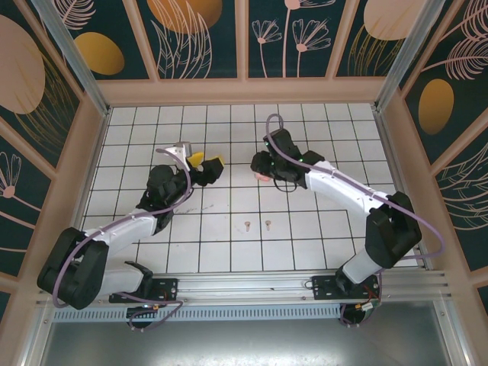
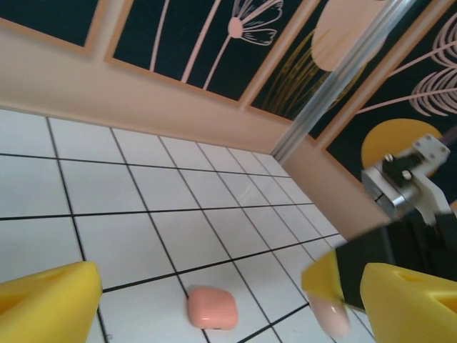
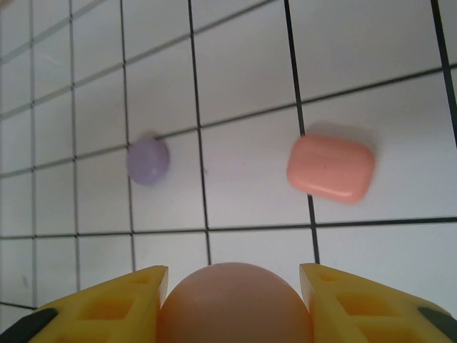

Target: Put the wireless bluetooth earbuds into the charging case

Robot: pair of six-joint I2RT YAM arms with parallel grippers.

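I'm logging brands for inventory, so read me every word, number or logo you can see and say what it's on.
None readable. The coral case, lilac case and the pale pink case held in the right end effector show no marking; the wall panels carry only plant drawings.

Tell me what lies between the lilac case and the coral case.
Bare white tile between lilac case and coral case, in the right wrist view.
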